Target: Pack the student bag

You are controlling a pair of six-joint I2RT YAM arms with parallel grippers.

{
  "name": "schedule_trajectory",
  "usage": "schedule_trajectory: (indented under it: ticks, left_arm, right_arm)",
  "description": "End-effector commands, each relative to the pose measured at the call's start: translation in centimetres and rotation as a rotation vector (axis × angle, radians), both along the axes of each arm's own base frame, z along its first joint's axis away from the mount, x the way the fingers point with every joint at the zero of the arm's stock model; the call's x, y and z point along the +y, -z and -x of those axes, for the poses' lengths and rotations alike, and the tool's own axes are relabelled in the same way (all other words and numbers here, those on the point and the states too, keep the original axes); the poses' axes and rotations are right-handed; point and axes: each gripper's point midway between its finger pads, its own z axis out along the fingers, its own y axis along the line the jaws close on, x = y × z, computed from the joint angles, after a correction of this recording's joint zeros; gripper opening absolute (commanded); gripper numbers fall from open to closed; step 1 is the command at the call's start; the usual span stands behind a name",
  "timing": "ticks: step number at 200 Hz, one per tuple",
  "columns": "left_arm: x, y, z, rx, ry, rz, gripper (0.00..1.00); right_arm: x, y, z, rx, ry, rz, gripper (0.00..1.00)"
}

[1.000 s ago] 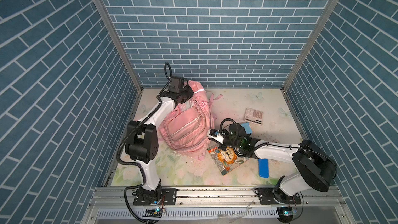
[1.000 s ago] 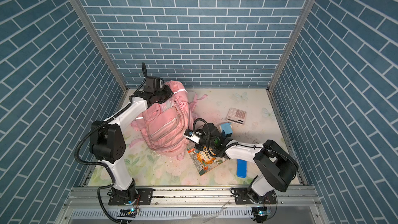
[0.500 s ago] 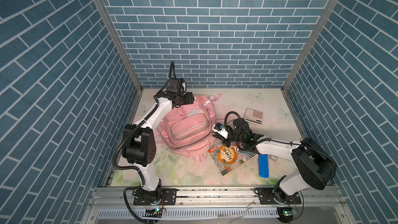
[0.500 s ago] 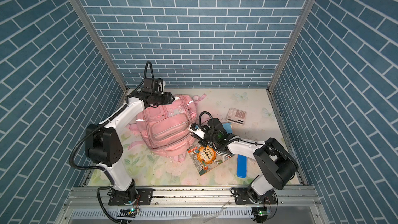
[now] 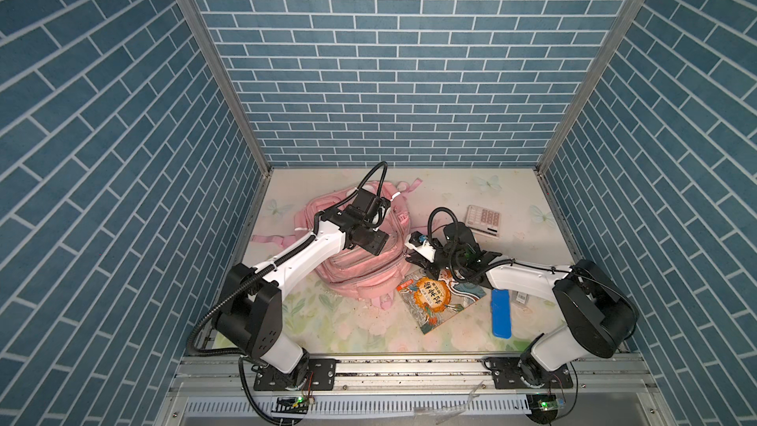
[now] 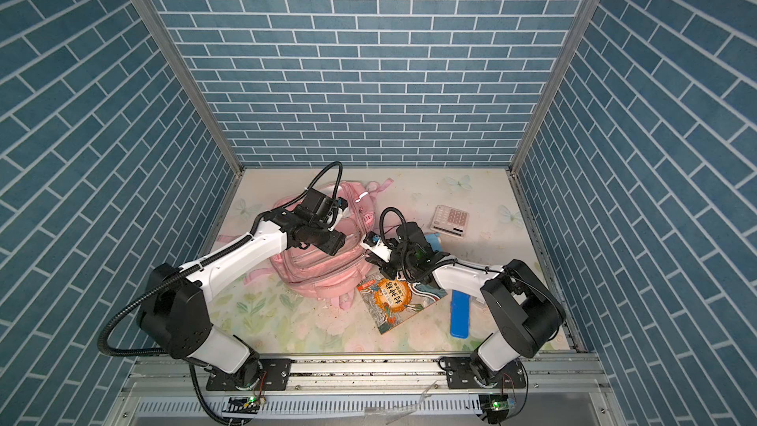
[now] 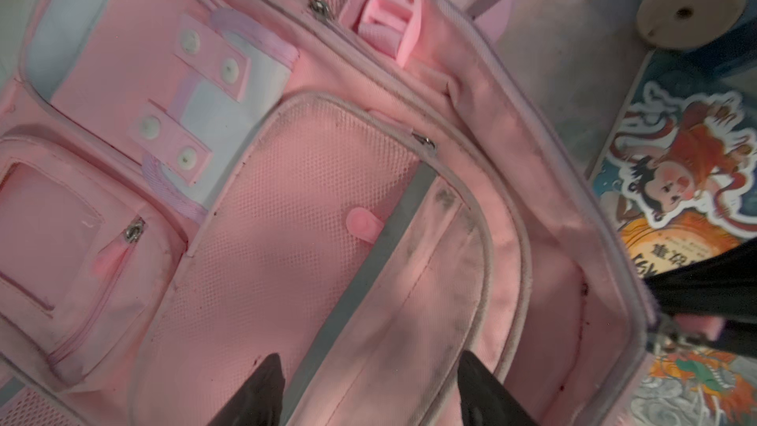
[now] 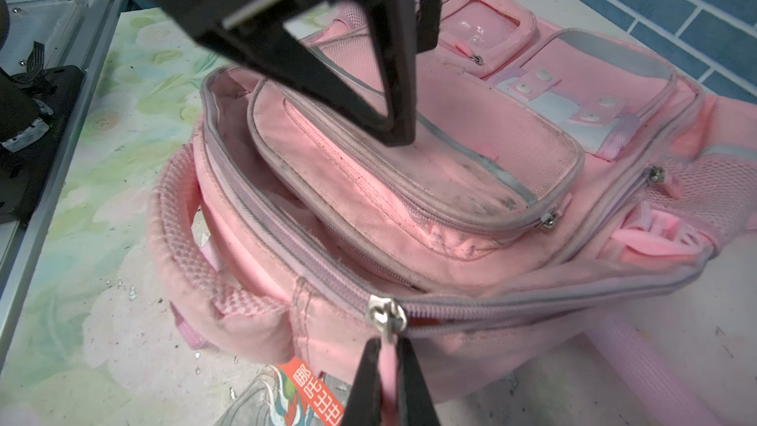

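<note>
The student bag (image 5: 360, 268) (image 6: 315, 272), a large pink backpack, lies face up on the left half of the table. My left gripper (image 5: 375, 244) (image 6: 334, 244) (image 7: 370, 366) hovers open just over its front pocket with nothing between the fingers. My right gripper (image 5: 413, 258) (image 6: 373, 259) (image 8: 387, 358) is at the bag's right side, shut on the pink pull tab of the main zip. The metal slider (image 8: 385, 317) sits right above its tips. The zip runs shut to the right of the slider.
A colourful picture book (image 5: 436, 301) (image 6: 391, 301) lies by the bag under the right arm. A blue pencil case (image 5: 501, 313) lies to its right, a calculator (image 5: 483, 221) at the back right, and a blue tape roll (image 7: 692, 6) (image 6: 434, 241) behind the right wrist.
My left gripper let go of the bag's top and opened; the bag dropped from tilted up to lying flat. The left gripper then came forward over the front pocket. The right gripper kept its hold.
</note>
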Motion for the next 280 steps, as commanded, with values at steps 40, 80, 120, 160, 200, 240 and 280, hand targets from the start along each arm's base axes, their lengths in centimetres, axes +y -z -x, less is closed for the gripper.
schedule_trajectory:
  ticks: [40, 80, 120, 160, 200, 240, 280]
  left_arm:
    - [0.2, 3.2, 0.3, 0.012, 0.009, -0.093, 0.69]
    - [1.4, 3.6, -0.3, -0.015, -0.073, -0.143, 0.60]
    - [1.3, 2.1, -0.4, 0.014, -0.163, -0.090, 0.00]
    - [0.5, -1.6, 0.3, 0.082, -0.265, 0.128, 0.00]
    - [0.5, -4.1, -2.5, 0.098, -0.441, 0.398, 0.00]
    - [1.8, -6.8, -5.8, 0.022, -0.561, 0.561, 0.00]
    - [1.6, -8.1, -7.2, -0.005, -0.619, 0.648, 0.00]
  right_arm:
    - [0.6, -2.4, 0.2, -0.001, -0.019, -0.079, 0.00]
    - [0.2, -2.2, 0.2, -0.002, 0.001, -0.076, 0.00]
    - [-0.6, -2.7, -2.1, -0.039, 0.125, -0.028, 0.00]
    - [-2.1, -4.1, -5.6, -0.077, 0.235, -0.014, 0.00]
    - [-1.6, -5.6, -5.8, -0.056, 0.158, 0.023, 0.00]
    - [-0.3, -6.4, -2.3, 0.085, 0.123, 0.022, 0.00]
    - [1.8, -5.7, 1.1, 0.150, 0.095, 0.098, 0.00]
